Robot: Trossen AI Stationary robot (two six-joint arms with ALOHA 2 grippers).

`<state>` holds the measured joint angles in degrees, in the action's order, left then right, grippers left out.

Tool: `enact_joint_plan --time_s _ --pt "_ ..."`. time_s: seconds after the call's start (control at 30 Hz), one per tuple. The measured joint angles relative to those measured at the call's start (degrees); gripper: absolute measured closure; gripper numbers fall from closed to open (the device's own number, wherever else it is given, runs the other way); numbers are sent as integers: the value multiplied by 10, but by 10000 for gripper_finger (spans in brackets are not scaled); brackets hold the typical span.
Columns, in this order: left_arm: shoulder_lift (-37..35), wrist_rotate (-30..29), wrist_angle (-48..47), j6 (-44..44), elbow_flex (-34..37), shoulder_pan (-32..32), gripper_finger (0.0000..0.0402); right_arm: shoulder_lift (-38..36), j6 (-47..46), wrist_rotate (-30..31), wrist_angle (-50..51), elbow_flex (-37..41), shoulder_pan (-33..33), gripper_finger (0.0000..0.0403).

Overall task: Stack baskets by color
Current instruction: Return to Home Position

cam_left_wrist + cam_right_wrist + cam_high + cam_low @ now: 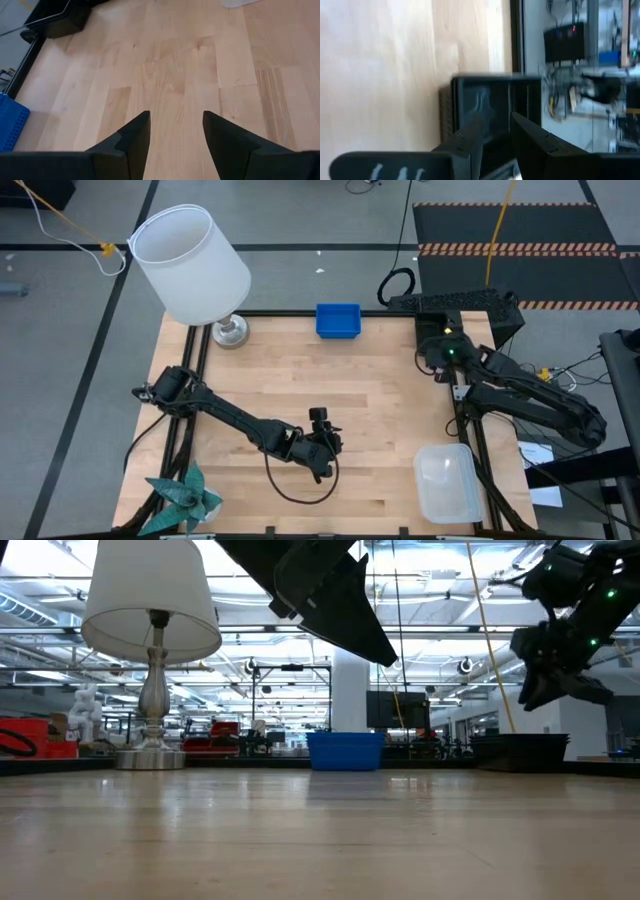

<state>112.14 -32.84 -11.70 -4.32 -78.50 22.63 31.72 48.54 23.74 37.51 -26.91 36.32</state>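
Observation:
A bright blue basket (338,320) (346,751) stands on its base at the table's far edge. The black basket (480,310) (525,752) (492,97) sits at the far right corner. A clear basket (447,482) lies at the near right. My right gripper (440,352) (497,125) hangs just above and in front of the black basket, slanting down at it, fingers open with a narrow gap and nothing between them. My left gripper (330,445) (176,125) hovers open over bare wood in the table's middle, pointing toward the right side.
A lamp with a white shade (190,265) (152,610) stands at the far left corner. A teal paper plant (185,498) sits at the near left corner. A dark cable loops above the wood from the left arm's forearm to its wrist. Bare wood stretches between the baskets.

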Motion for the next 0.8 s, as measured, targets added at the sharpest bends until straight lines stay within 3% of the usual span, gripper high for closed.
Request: enact_joint_plan --time_s 0.17,0.53,0.8 --pt "0 0 7 1 0 -2 218 -15 -55 -44 -29 -27 -31 312" --pt "0 0 18 13 0 -3 218 -16 -270 -52 -131 -47 -114 312" --pt "0 -26 18 7 0 -3 218 -13 -382 -198 -244 -47 -182 317"
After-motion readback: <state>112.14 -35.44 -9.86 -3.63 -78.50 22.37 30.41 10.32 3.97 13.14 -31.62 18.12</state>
